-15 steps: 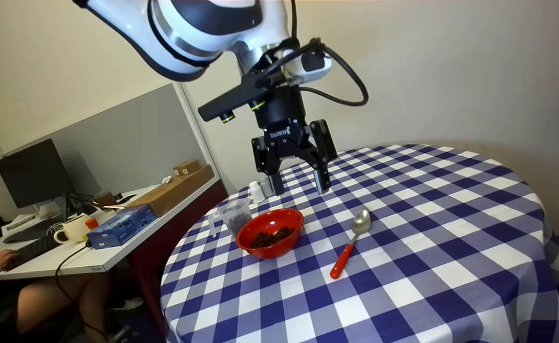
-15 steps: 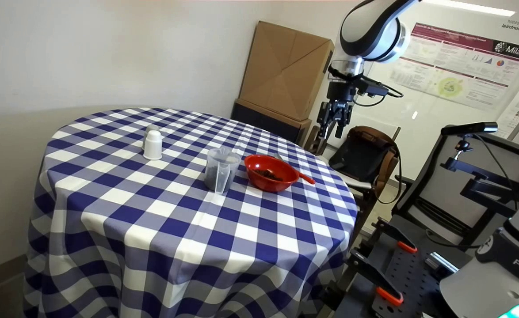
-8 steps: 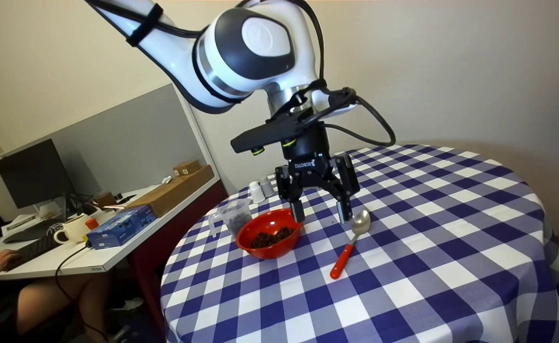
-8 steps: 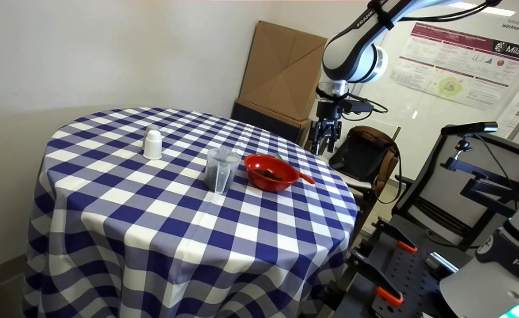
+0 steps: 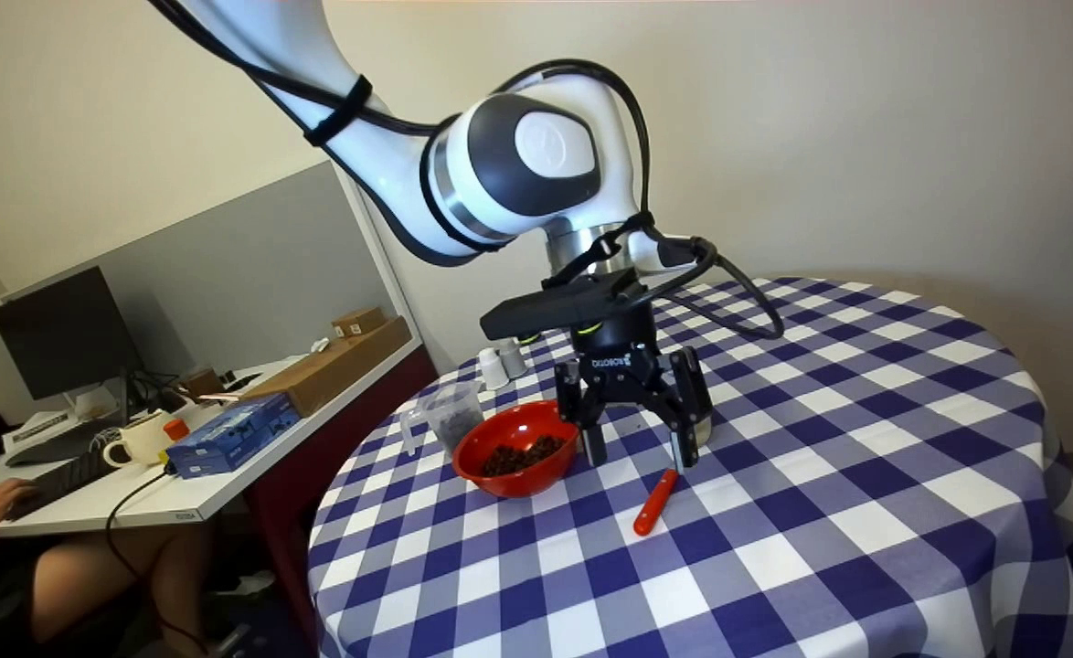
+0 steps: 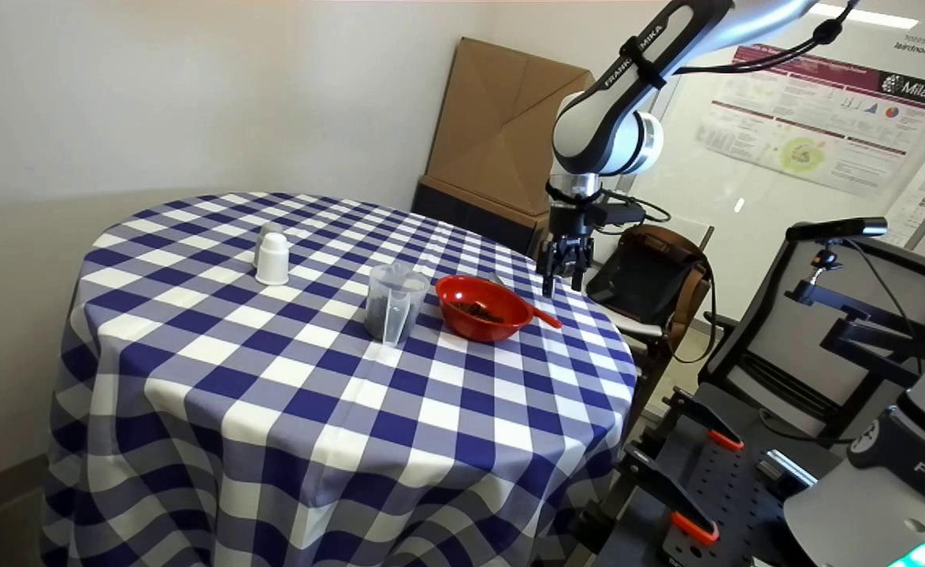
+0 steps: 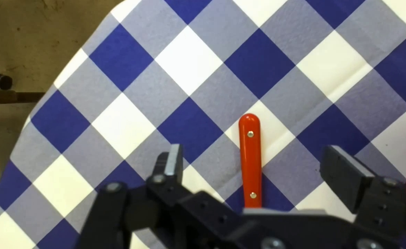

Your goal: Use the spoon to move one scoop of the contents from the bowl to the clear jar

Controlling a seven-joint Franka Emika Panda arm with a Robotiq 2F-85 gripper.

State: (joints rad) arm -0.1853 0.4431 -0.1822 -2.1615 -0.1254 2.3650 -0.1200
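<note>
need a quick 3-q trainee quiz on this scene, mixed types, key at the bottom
1. Short answer: what are the dark brown contents lying in?

2. Multiple choice: the pincer, near the spoon, is:
A, shut and gripping it
B, open and gripping nothing
C, shut and gripping nothing

3. True or false: the clear jar stands upright on the checked tablecloth.

Key:
1. The red bowl.
2. B. Its jaws stand apart with nothing clamped.
3. True.
</note>
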